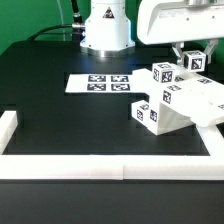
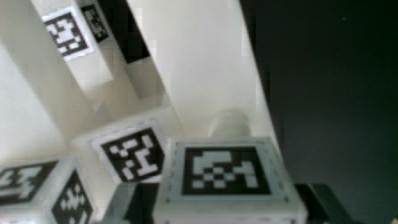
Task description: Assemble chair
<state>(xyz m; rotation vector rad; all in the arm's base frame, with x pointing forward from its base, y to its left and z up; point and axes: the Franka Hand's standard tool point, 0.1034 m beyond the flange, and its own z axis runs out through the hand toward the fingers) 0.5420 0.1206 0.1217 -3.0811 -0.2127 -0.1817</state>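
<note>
The chair's white tagged parts [image 1: 172,100] lie joined in a cluster at the exterior view's right, with plates and bars leaning together. Just above this cluster my gripper [image 1: 195,62] hangs shut on a small white tagged block [image 1: 196,60]. In the wrist view that block [image 2: 221,172] fills the space between my gripper's [image 2: 228,200] dark fingers [image 2: 313,200], tag facing the camera. Beyond it stand long white bars of the chair [image 2: 178,70], and another tagged block [image 2: 128,152] is close beside the held one. I cannot tell whether the held block touches the cluster.
The marker board [image 1: 105,82] lies flat on the black table near the robot base [image 1: 105,30]. White border rails run along the front [image 1: 110,168], the left [image 1: 8,128] and the right [image 1: 212,140] of the table.
</note>
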